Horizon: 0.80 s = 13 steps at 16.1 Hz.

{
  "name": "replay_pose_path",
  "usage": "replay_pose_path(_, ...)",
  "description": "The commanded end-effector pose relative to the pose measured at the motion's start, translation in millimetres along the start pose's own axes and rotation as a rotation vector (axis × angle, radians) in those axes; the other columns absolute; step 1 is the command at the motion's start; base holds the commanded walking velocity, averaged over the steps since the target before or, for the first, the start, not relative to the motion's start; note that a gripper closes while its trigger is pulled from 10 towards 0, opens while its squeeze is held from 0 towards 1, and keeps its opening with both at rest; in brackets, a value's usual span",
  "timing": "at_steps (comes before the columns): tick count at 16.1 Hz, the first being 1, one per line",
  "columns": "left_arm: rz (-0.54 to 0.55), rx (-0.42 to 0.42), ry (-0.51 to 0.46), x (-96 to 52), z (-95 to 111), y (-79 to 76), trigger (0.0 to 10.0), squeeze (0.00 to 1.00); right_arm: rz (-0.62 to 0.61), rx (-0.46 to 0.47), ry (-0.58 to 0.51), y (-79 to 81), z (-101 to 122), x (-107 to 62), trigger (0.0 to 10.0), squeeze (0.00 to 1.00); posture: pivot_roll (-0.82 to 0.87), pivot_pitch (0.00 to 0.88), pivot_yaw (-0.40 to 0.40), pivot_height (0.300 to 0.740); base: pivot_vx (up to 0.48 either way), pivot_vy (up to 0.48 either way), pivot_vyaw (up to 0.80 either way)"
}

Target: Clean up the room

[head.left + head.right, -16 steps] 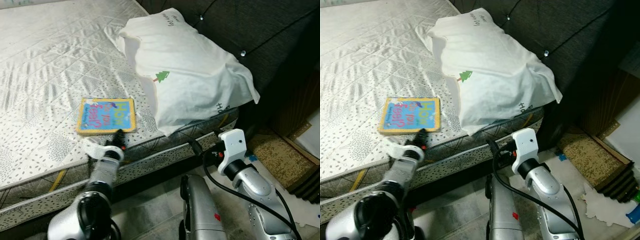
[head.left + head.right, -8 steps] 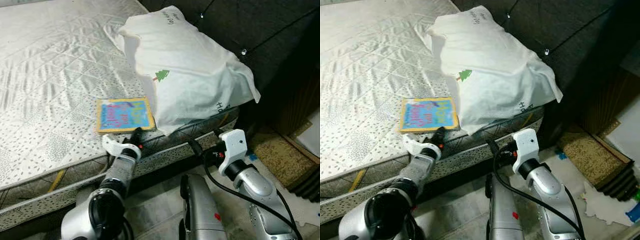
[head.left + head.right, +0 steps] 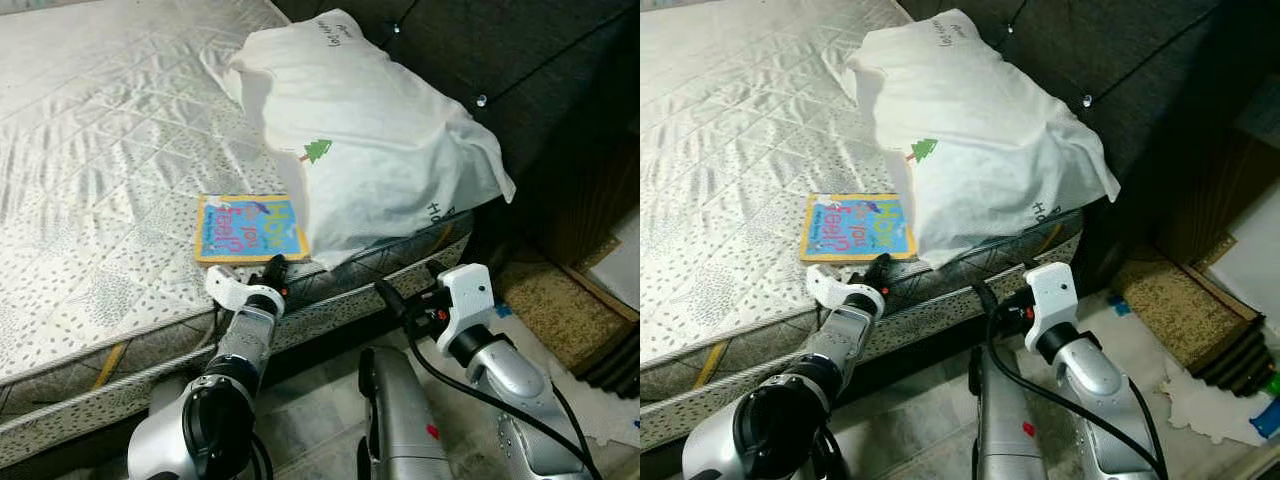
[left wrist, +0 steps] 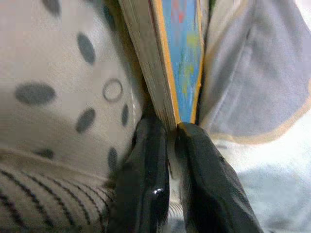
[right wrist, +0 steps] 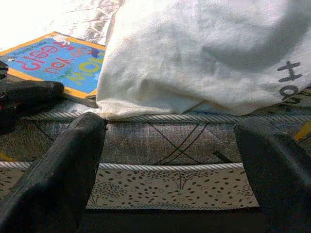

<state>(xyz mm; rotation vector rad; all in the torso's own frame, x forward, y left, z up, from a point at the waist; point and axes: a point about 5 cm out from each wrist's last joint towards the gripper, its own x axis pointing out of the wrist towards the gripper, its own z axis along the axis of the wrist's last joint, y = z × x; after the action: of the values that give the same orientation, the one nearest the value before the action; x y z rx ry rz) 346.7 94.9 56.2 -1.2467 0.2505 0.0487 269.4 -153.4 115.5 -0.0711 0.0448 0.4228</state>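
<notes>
Left gripper [image 3: 273, 268] at mattress [image 3: 90, 150] edge, fingers [image 4: 146, 184] pinched on near edge of book [image 3: 249, 227]. Book lies flat on mattress, far corner tucked under white pillow [image 3: 370, 140]. Right gripper [image 5: 167, 160] spread wide, empty, facing mattress side below pillow.

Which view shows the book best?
Left eye view: the flat blue picture book with yellow border shows its whole cover on the mattress. Right eye view matches. Right wrist view shows part of the cover beside the white pillow. Left wrist view shows its edge.
</notes>
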Motion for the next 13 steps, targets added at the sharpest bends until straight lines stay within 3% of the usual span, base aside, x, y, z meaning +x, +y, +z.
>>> replay_pose_path(1, 0.061, 0.032, -0.008, -2.5, -3, 6.5, 10.0, 0.0, -0.005, -0.008, -0.011, 1.5, 3, -1.3, 10.0, 0.0, -0.36, 0.122, -0.002, 0.486, 0.0, 0.0, 0.0)
replay_pose_path(2, 0.097, 0.03, -0.022, -3.6, -3, 9.5, 10.0, 0.31, -0.004, -0.007, -0.013, 2.4, 3, -0.5, 10.0, 0.0, -0.36, 0.121, -0.001, 0.486, 0.0, 0.0, 0.0)
replay_pose_path(3, 0.124, 0.036, -0.017, -4.5, -5, 11.9, 10.0, 0.99, -0.003, -0.007, -0.015, 3.8, 4, 0.8, 10.0, 0.0, -0.35, 0.116, 0.0, 0.486, 0.0, 0.0, 0.0)
replay_pose_path(7, 0.131, 0.117, 0.068, -4.9, -22, 7.2, 10.0, 1.0, -0.004, -0.002, -0.028, 9.3, 7, 6.6, 10.0, 0.0, -0.33, 0.104, 0.008, 0.486, 0.0, 0.0, 0.0)
replay_pose_path(9, 0.078, 0.214, 0.138, -5.1, -34, 1.0, 10.0, 1.0, -0.003, 0.009, -0.04, 13.0, 9, 11.8, 10.0, 0.0, -0.29, 0.096, 0.013, 0.486, 0.0, 0.0, 0.0)
replay_pose_path(10, -0.012, 0.285, 0.133, -3.9, -33, -6.3, 10.0, 1.0, 0.007, 0.026, -0.053, 17.5, 11, 18.0, 10.0, 0.0, -0.26, 0.081, 0.014, 0.486, 0.0, 0.0, 0.0)
replay_pose_path(13, -0.098, 0.341, 0.047, -2.3, -14, -11.0, 10.0, 1.0, 0.016, 0.045, -0.061, 22.0, 9, 27.2, 10.0, 0.0, -0.2, 0.061, 0.016, 0.486, 0.0, 0.0, 0.0)
